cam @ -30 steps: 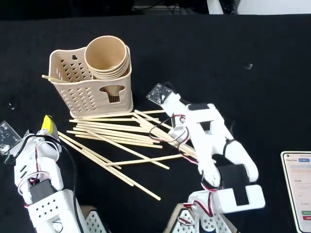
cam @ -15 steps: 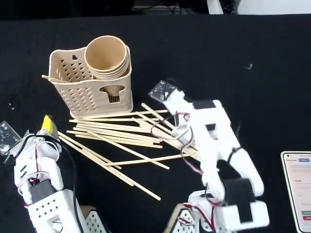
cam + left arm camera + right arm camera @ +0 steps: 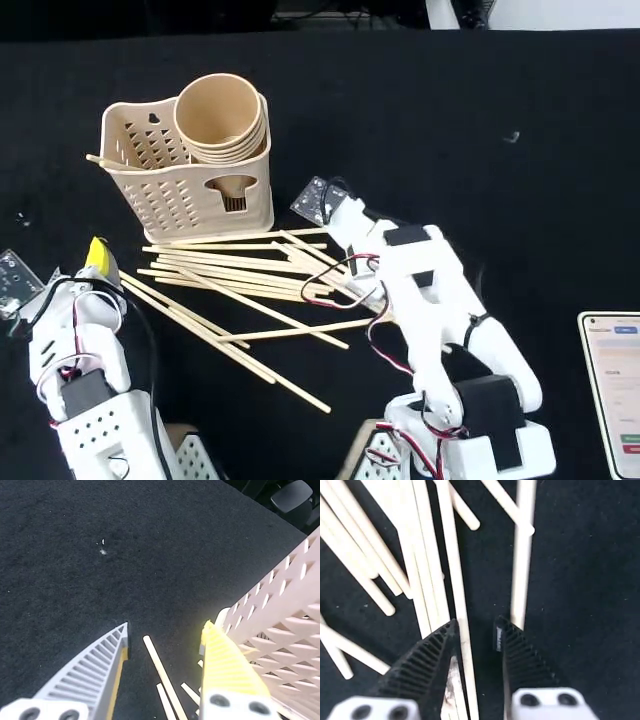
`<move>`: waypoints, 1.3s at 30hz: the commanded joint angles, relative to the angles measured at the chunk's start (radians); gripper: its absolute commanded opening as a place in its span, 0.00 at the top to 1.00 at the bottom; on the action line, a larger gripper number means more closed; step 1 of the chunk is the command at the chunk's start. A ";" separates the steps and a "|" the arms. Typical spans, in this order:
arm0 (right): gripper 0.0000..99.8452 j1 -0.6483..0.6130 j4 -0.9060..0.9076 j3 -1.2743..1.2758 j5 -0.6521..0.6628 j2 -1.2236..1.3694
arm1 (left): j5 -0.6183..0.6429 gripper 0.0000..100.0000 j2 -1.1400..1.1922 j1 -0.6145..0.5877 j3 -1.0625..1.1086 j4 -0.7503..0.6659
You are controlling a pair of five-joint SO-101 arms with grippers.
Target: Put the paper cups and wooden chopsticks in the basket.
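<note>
Right tool (image 3: 475,627) farther left, chopsticks (image 3: 453,570) cropped.

Robot test bench, black-clothed table (image 3: 520,200), phone (image 3: 612,390) at edge

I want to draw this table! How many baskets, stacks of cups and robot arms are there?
basket: 1
stack of paper cups: 1
robot arms: 2
Total: 4

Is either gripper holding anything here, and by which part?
Nothing is held. The right gripper is open over a pale wooden chopstick; the left gripper is open, empty.
</note>
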 commanded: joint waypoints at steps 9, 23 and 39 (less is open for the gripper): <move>0.87 0.015 -0.049 0.016 -0.005 -0.050 | -0.008 0.77 -0.014 0.005 0.007 -0.018; 0.87 0.018 -0.143 -0.012 -0.005 0.104 | -0.008 0.77 -0.014 0.005 0.007 -0.018; 0.87 -0.072 0.110 0.070 -0.006 -0.143 | -0.008 0.77 -0.014 0.012 0.005 -0.018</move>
